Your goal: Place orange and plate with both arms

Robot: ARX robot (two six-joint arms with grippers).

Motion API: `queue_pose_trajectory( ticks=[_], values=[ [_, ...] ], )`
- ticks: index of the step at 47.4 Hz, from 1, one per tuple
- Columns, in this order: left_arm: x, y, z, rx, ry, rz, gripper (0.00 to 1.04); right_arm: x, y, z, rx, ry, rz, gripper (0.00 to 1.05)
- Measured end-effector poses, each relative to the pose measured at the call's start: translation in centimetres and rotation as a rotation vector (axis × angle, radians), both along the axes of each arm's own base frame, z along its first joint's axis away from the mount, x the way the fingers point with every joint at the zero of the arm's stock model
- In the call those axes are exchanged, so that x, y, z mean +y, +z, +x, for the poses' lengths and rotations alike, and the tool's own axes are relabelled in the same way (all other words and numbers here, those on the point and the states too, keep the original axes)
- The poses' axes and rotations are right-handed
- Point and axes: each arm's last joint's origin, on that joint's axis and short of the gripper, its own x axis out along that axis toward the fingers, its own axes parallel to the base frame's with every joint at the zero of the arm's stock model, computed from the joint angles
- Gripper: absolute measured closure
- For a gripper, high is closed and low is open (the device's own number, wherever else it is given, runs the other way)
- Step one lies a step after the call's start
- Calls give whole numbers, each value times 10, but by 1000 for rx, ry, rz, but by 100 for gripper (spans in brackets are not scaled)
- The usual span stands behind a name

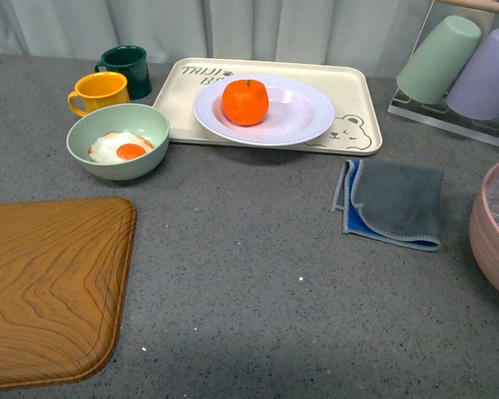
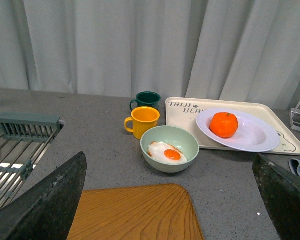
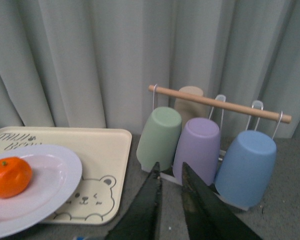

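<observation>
Starting nearest the robot, the wooden board (image 1: 46, 287) lies bare at the front-left corner of the bench (image 1: 249, 283), and in the front view neither arm shows over the grey surface. From the left wrist camera, the left end effector (image 2: 172, 200) is spread wide, its two dark fingers (image 2: 45, 205) far apart with nothing between them, hanging above the board's edge. The right end effector (image 3: 171, 172) has its tips nearly together with a thin gap, and nothing is caught in it; it is aimed toward the cup rack (image 3: 220, 105), away from the action.

Moving out, a grey-and-blue cloth (image 1: 392, 204) sits folded to the right, with a pink bowl (image 1: 495, 233) at the right edge. On the left, the green bowl (image 1: 118, 141) holds a fried egg (image 1: 121, 147), and beyond it stand the yellow mug (image 1: 100, 91) and dark green mug (image 1: 126, 68).

Farther back is the payoff: the plate (image 1: 303, 112) rests on the bear tray (image 1: 349, 91), and the orange (image 1: 245, 101) sits on the plate, left of its centre, upright with its stem spot on top.

My read: both things look placed, orange on plate, plate on tray, and both end effectors are empty and clear of them. If that is the intended spot, the task appears done or all but done, with little left beyond parking the arms. Should the board be the target instead, everything would remain to do, but the pictures cannot settle that.
</observation>
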Motion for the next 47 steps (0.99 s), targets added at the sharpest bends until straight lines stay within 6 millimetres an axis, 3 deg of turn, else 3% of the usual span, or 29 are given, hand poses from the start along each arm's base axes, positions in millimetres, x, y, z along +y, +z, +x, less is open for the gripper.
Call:
queue_pose_trajectory(
  ticks=[3, 11, 23, 47],
  values=[
    [0, 0, 0, 0, 0, 0, 7, -1, -1, -11, 7, 5, -2, 104],
    [0, 0, 0, 0, 0, 0, 7, -14, 1, -47, -5, -7, -4, 104],
    [0, 0, 0, 0, 0, 0, 7, -14, 1, -90, 0, -1, -4, 104],
    [0, 0, 0, 0, 0, 0, 7, -14, 2, -131, -2, -1, -4, 104]
  ],
)
